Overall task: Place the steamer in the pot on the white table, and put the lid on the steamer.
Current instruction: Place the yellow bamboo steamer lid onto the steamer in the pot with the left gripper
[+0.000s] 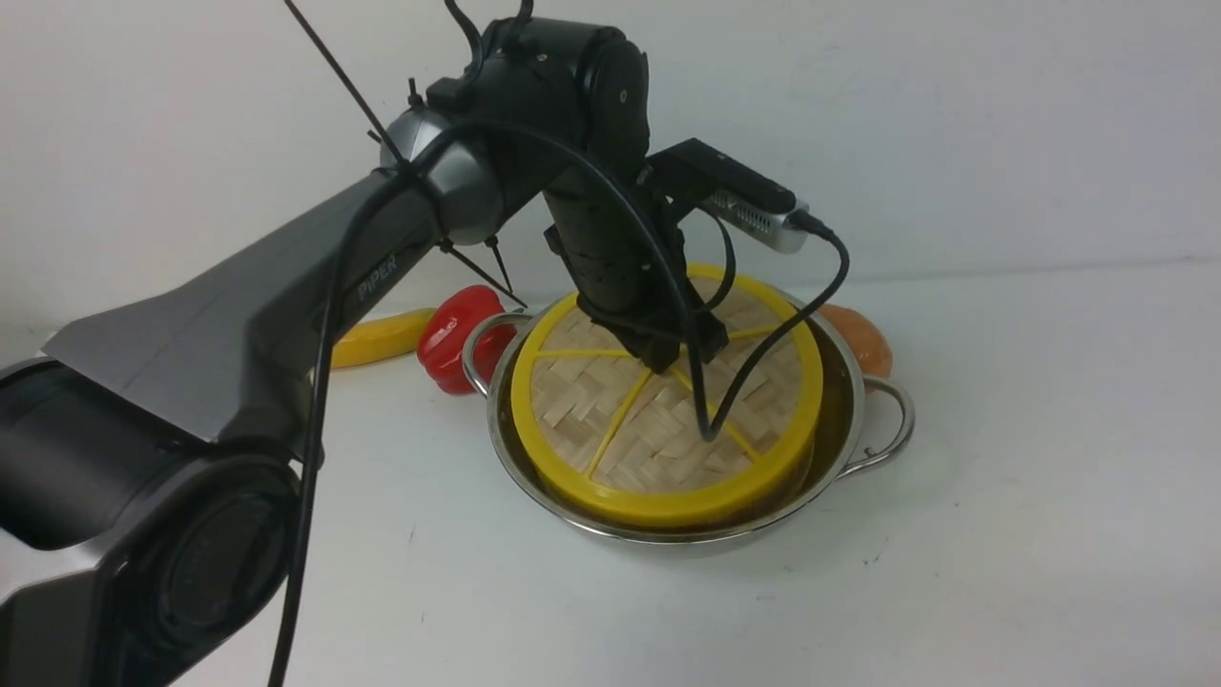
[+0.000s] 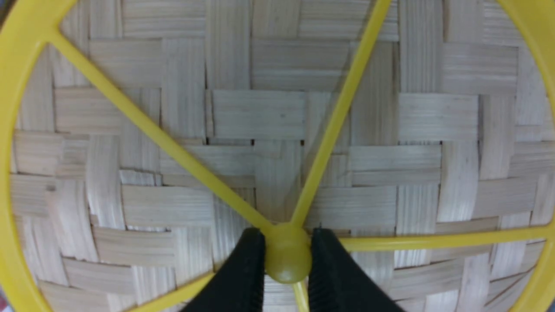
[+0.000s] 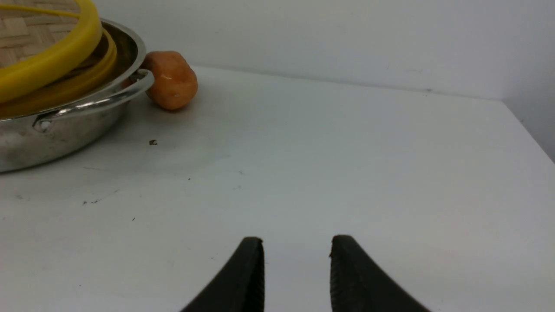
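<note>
- The plain white table [image 1: 1049, 534] carries everything; the work sits toward its far edge, left of the middle.
- The wide, shallow, shiny stainless-steel pot [image 1: 863, 405] with two loop handles stands flat on the table, so its part looks settled.
- The round bamboo steamer [image 3: 93, 65] with yellow rim bands is inside the pot; only a strip of its yellow band shows under the lid in the right wrist view. That first step looks done.
- The flat, round woven-bamboo lid [image 1: 658, 429] with yellow rim and spokes covers the steamer. It tilts a little, its far edge higher, so it may not be fully seated.
- The left gripper [image 2: 288, 255] has its jaws clamped on the lid's small yellow centre knob [image 2: 288, 260]. Letting go and lifting away appears to be what is left.
- The right gripper [image 3: 297, 260] hangs low over bare table toward the right edge, jaws apart and holding nothing.
- A red toy pepper [image 1: 458, 334], a yellow toy vegetable [image 1: 377, 339] and an orange toy food [image 3: 171, 80] lie near the pot, outside the task.
</note>
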Controlling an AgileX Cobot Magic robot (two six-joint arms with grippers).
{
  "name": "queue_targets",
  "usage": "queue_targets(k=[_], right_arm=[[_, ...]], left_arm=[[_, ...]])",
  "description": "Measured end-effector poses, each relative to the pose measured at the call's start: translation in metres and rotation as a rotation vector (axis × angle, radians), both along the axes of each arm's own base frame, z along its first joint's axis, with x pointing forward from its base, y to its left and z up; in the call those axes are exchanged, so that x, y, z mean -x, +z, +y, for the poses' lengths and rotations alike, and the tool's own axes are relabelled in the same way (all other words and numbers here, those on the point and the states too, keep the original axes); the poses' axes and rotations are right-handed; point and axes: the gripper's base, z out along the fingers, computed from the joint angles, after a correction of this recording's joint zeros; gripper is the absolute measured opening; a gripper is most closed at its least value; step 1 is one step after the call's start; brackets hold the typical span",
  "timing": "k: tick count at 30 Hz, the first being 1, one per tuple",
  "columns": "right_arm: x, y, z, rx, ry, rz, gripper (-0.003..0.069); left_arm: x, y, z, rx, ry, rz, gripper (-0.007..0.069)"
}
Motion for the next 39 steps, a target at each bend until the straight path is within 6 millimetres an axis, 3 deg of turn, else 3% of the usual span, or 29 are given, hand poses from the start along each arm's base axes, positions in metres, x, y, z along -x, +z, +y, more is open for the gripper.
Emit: queue_targets(k=[8,16,25,34,39], right_arm=[[0.0,0.0,0.0,0.0,0.0,0.0,0.0209],[0.0,0.0,0.0,0.0,0.0,0.0,0.0209],[0.0,0.0,0.0,0.0,0.0,0.0,0.0209],[0.0,0.0,0.0,0.0,0.0,0.0,0.0209],[0.0,0.0,0.0,0.0,0.0,0.0,0.0209]], left_arm=[[-0.001,0.001,-0.001,0.007,-0.005,-0.017,0.0119],[-0.005,0.029,-0.002,0.05,-0.005,-0.095,0.0119],[-0.005,0.027,-0.002,0.046,0.006,-0.08,0.0119],[0.001,0.045,0.001,0.086,0.068,-0.094,0.0119],[0.003,0.044,0.003,0.08,0.076,-0.085,0.0119]])
